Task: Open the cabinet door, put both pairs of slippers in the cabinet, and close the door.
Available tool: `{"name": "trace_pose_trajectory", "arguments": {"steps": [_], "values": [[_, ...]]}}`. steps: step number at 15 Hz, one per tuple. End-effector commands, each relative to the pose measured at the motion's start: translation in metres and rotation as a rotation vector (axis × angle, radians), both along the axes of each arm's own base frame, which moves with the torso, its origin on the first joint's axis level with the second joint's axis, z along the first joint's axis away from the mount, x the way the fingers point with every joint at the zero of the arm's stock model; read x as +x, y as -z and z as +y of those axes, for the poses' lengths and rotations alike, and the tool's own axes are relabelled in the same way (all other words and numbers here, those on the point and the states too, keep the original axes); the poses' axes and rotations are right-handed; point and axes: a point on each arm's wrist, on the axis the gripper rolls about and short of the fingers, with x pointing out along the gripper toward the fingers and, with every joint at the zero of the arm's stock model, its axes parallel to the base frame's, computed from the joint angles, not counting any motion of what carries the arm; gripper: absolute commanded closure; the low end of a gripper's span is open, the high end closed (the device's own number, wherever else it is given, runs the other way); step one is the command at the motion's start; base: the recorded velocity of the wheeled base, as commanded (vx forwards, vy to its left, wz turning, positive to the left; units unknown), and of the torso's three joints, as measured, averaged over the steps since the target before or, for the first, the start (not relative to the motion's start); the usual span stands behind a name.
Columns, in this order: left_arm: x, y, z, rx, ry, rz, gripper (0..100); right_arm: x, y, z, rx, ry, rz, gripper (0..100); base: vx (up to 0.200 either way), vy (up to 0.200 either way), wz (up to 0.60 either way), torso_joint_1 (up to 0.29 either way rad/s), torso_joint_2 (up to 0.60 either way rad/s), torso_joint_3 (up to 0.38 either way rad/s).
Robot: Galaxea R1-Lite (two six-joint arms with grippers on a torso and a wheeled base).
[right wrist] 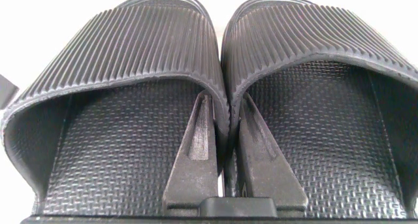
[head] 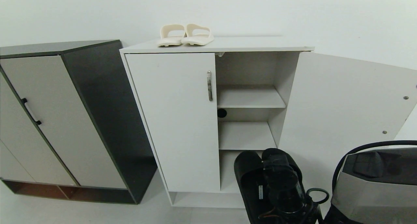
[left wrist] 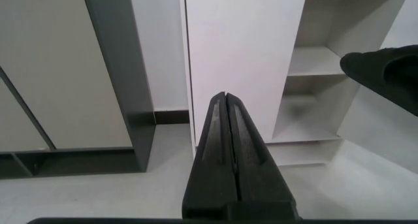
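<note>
Right gripper [right wrist: 225,105] is clenched on the black slippers [head: 249,173]. One of its fingers [right wrist: 196,159] goes inside each shoe, pinching the two touching inner strap walls together so the pair hangs as one bundle. In the head view the pair sits low and near, just in front of the bottom compartment [head: 228,173] of the white cabinet [head: 260,44], on its open right side. The right door [head: 342,100] is swung wide and the left door [head: 176,119] is closed.

Handling, as a judgement: these look like moulded rubber or foam, so light, bendy and not fragile. The ribbed straps should give some friction. The hold rests only on two soft walls squeezed together, though, so one shoe could swivel or slip out if jolted. Probably best to keep the pinch firm and set them flat on a shelf before letting go.

The beige slippers [head: 185,35] sit side by side and touching on the cabinet top, towards its left, with the strap openings facing the robot. They look to be the same kind of shoe, so approx. the same grip should suit them — fingers into both openings, clamping the adjoining strap walls.

Left gripper [left wrist: 225,100] is pressed closed with nothing in it, low down in front of the closed left door. A dark cabinet [head: 97,103] stands to the left of the white one.
</note>
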Motion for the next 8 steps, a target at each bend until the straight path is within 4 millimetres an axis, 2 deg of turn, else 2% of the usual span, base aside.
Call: {"name": "trace_pose_trajectory", "arguments": {"steps": [1, 8], "values": [[0.0001, -0.0001, 0.0, 0.0, 0.0, 0.001, 100, 0.0005, 0.0018, 0.0002, -0.003, 0.001, 0.003, 100, 0.0, 0.0, 0.0, 0.002, 0.0, -0.183], [0.0001, -0.0001, 0.0001, -0.001, -0.003, 0.001, 100, 0.0045, 0.0032, 0.0038, 0.002, 0.001, -0.003, 100, 0.0, 0.0, 0.0, 0.003, 0.0, -0.192]]}}
